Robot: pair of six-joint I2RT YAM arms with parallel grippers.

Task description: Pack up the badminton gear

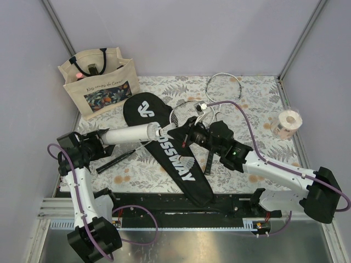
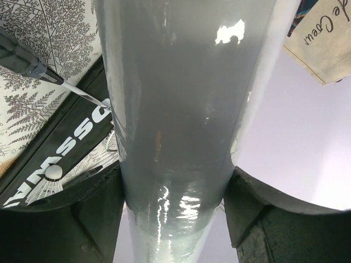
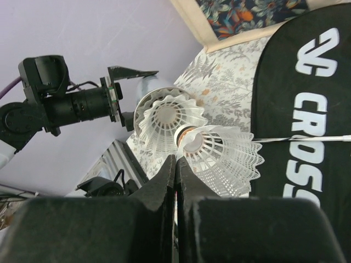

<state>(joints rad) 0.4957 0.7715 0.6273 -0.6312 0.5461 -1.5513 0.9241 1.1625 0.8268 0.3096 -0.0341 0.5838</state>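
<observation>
Where the tools meet: above the black cover (image 1: 143, 109), near the middle of the patterned surface (image 1: 258, 93).
Left tool (image 1: 100, 138): part open, its two fingers clamped on the sides of the white tube (image 1: 131, 133) near its closed end.
Tube: held level off the surface, and its open mouth points away from the left tool towards the right tool.
Right tool (image 3: 176, 167): fingers pressed fully together, and the skirt rim of a white shuttlecock (image 3: 222, 156) is pinched at their tips.
Shuttlecock: just past the right tool's tips, its cork turned towards the tube mouth.
Second shuttlecock (image 3: 164, 118): seated in the tube mouth, directly ahead of the right tool, skirt facing out.
Cover: flat on the surface under the tube and the right tool, lettered "CROSSWAY", with its wide end beyond them and its narrow end back towards the arm bases.
First racket (image 1: 185, 112): the strung head lies just beyond the right tool, at the cover's edge.
Second racket (image 1: 225, 82): the white frame lies further beyond the right tool, on the surface.
Tote bag (image 1: 98, 82): upright, well beyond the left tool in the far corner.
Tape roll (image 1: 288, 123): well out to the right tool's right, at the surface edge.
</observation>
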